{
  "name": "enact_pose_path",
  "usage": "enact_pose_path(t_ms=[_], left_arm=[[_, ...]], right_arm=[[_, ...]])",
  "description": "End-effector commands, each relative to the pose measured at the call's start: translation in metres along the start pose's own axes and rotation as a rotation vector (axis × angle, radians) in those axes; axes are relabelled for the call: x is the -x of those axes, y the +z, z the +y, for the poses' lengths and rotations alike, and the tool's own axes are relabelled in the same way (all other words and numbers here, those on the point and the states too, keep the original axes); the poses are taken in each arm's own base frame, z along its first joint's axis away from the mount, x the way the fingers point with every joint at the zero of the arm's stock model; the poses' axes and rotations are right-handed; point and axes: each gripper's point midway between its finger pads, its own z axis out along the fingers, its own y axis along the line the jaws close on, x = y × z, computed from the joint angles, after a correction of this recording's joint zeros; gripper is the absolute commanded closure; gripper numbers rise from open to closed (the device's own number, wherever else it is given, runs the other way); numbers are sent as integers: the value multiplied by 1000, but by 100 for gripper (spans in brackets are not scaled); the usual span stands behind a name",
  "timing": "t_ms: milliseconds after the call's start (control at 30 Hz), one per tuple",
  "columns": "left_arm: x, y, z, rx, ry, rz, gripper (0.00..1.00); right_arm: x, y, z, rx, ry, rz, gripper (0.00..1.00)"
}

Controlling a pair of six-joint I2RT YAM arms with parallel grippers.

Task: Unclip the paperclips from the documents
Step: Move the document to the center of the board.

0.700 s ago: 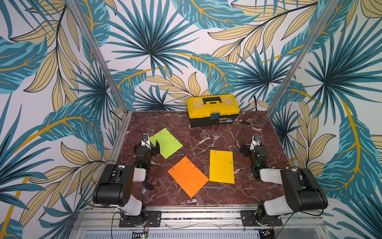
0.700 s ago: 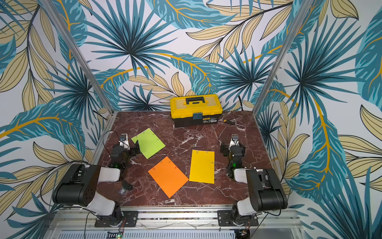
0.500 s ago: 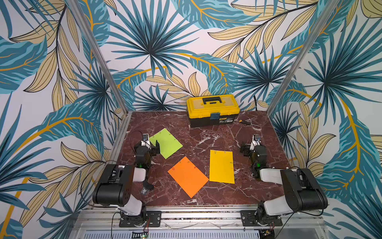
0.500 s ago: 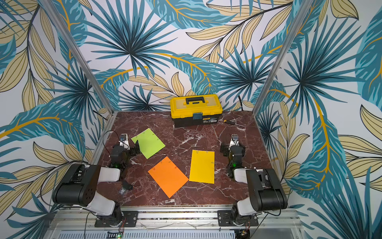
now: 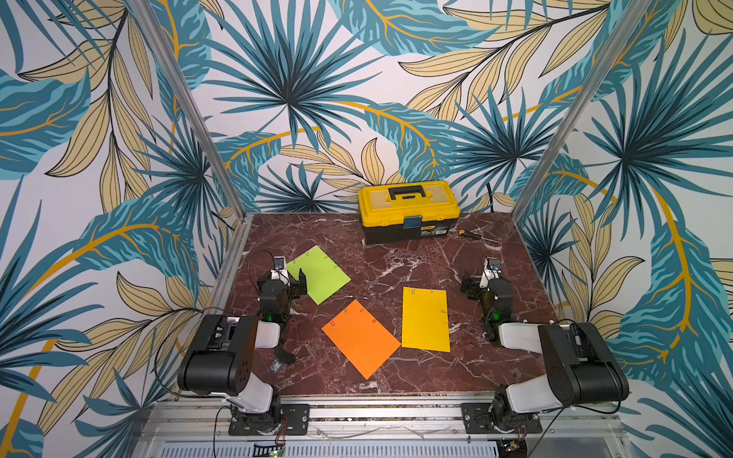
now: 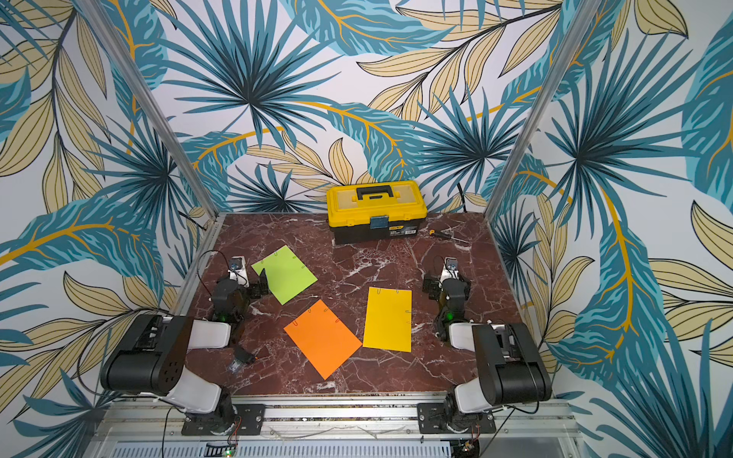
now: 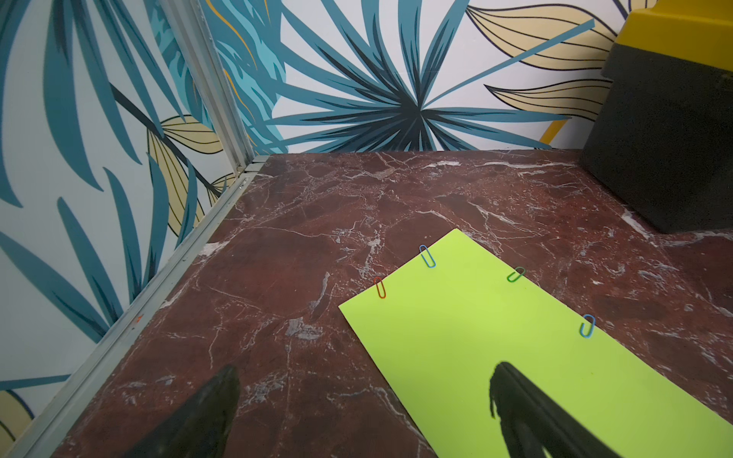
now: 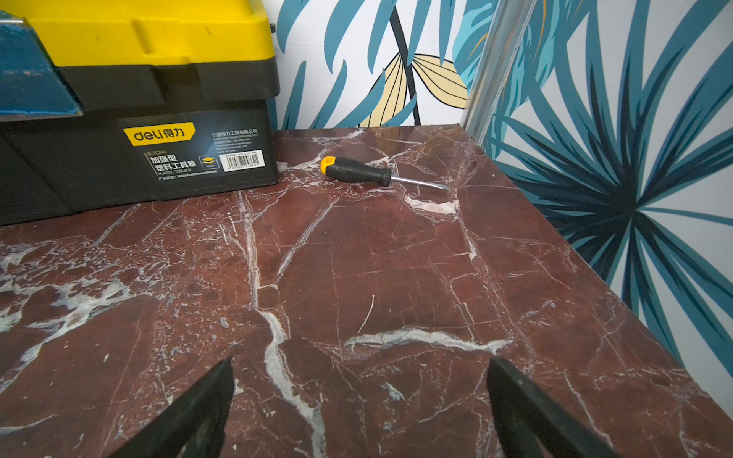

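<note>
On the red stone table (image 5: 396,253) I count three papers: a green sheet (image 5: 325,277), an orange sheet (image 5: 360,341) and a yellow sheet (image 5: 425,321). The green sheet has four paperclips (image 7: 515,274) on its edges: one red, one green, two blue. The clips on the other two sheets are too tiny to count. The left gripper (image 7: 365,370) is wide open and empty, with one finger above the green sheet. The right gripper (image 8: 359,363) is wide open and empty too, over the table.

Probably a robot lab; aluminium frame (image 5: 194,119), wallpapered walls (image 5: 396,99).
</note>
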Motion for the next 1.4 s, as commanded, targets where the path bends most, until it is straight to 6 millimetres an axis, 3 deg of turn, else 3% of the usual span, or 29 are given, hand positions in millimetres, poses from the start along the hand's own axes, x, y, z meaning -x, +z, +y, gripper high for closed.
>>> enact_pose_path(t_ms=[0,133,300,433,600,767,933,1100,1367], left_arm=[[7,3,4,15,-10,-17,0],[7,2,2,3,-8,-18,0],[21,-3,-4,-33,13,-29,0],[42,-9,-21,-82,76,-16,0],[52,-23,-49,-114,85,20,0],[63,-39,-89,-198,77,93,0],[69,-49,-130,-277,29,220,0],[55,-50,-173,-353,-2,411,0],[28,-61,-245,-508,-72,670,0]], right_arm=[[0,3,1,18,17,16,0],[1,4,1,35,26,22,1],[11,4,-1,23,12,26,0],[24,6,-8,-33,33,178,0],[27,-1,-7,-57,69,304,0],[12,-19,11,19,108,486,0],[-20,-48,25,80,147,678,1],[-32,-66,32,108,198,747,1],[-40,-66,53,194,258,818,0]])
